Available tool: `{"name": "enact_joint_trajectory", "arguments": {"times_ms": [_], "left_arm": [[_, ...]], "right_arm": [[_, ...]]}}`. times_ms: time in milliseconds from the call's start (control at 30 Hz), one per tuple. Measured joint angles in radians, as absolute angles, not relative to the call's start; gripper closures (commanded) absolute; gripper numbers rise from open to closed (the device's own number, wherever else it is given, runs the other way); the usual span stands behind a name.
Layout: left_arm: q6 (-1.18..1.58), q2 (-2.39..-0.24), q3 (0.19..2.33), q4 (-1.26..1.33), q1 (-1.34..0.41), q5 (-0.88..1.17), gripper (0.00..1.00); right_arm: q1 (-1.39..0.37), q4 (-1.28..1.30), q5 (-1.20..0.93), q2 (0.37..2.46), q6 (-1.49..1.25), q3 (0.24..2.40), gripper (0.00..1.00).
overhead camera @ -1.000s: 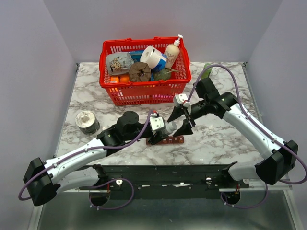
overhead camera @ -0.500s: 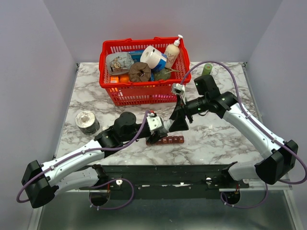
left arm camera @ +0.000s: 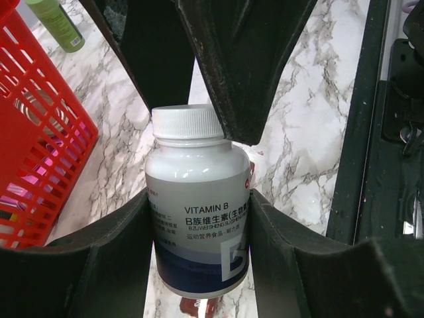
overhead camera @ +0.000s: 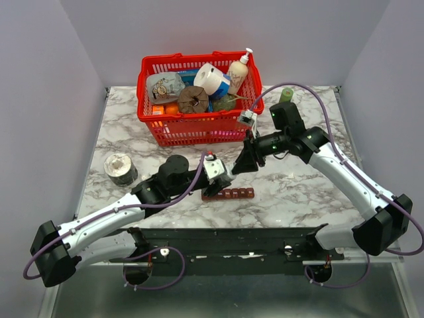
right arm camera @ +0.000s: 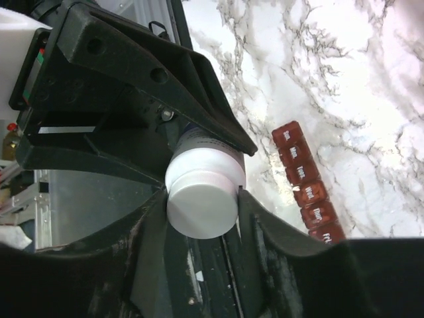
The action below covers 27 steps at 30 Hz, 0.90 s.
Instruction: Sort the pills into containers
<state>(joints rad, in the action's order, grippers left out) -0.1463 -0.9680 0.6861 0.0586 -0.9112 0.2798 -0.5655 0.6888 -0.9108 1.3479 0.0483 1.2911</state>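
My left gripper (left arm camera: 199, 222) is shut on a white pill bottle (left arm camera: 197, 199) with a blue VITAMIN B label, holding it by the body well above the table. My right gripper (right arm camera: 202, 197) is closed round the bottle's white cap (right arm camera: 199, 205), both fingers touching it. In the top view the two grippers meet at mid-table, left gripper (overhead camera: 222, 179) and right gripper (overhead camera: 241, 165). The containers (overhead camera: 228, 194), a dark red-brown strip with day labels, lie flat right below them and show beside the cap as the containers (right arm camera: 309, 184). The pills are hidden.
A red mesh basket (overhead camera: 199, 121) full of items stands behind the grippers, its wall close on the left in the left wrist view. A green bottle (overhead camera: 286, 95) stands at the back right. A grey round roll (overhead camera: 120, 168) sits left. The black rail (left arm camera: 374, 132) lines the near edge.
My right gripper has turned at the bottle's top and closed onto the cap. The left gripper kept hold of the bottle and barely moved.
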Motion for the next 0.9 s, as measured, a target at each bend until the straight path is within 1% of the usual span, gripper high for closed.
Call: {"name": "enact_joint_trajectory", "arguments": {"times_ms": [67, 133, 167, 267, 367, 467, 533, 667, 767, 900], "left_arm": [[-0.146, -0.968, 0.686, 0.060, -0.911, 0.277, 1.00], [-0.145, -0.969, 0.686, 0.062, -0.911, 0.277, 1.00], [-0.145, -0.969, 0.686, 0.061, -0.911, 0.277, 1.00], [-0.149, -0.970, 0.686, 0.057, -0.911, 0.278, 1.00], [-0.160, -0.970, 0.686, 0.058, -0.911, 0.297, 1.00], [-0.178, -0.968, 0.687, 0.063, -0.911, 0.333, 1.00], [-0.190, -0.965, 0.688, 0.066, -0.911, 0.354, 1.00], [-0.203, -0.953, 0.690, 0.061, -0.909, 0.377, 1.00], [-0.208, -0.942, 0.690, 0.054, -0.899, 0.375, 1.00], [-0.212, -0.920, 0.686, 0.044, -0.895, 0.374, 1.00]], "right_arm": [[-0.559, 0.688, -0.905, 1.348, 0.042, 1.291, 0.82], [-0.557, 0.689, -0.901, 1.349, 0.046, 1.291, 0.87], [-0.556, 0.690, -0.902, 1.350, 0.051, 1.291, 0.87], [-0.555, 0.704, -0.914, 1.357, 0.088, 1.296, 0.88], [-0.555, 0.762, -0.946, 1.374, 0.212, 1.334, 0.87], [-0.556, 0.873, -1.001, 1.389, 0.471, 1.387, 0.83], [-0.562, 0.979, -1.035, 1.404, 0.698, 1.431, 0.83], [-0.570, 1.127, -1.063, 1.452, 1.017, 1.518, 0.83], [-0.574, 1.187, -1.072, 1.495, 1.134, 1.575, 0.82], [-0.575, 1.206, -1.087, 1.499, 1.199, 1.583, 0.81]]}}
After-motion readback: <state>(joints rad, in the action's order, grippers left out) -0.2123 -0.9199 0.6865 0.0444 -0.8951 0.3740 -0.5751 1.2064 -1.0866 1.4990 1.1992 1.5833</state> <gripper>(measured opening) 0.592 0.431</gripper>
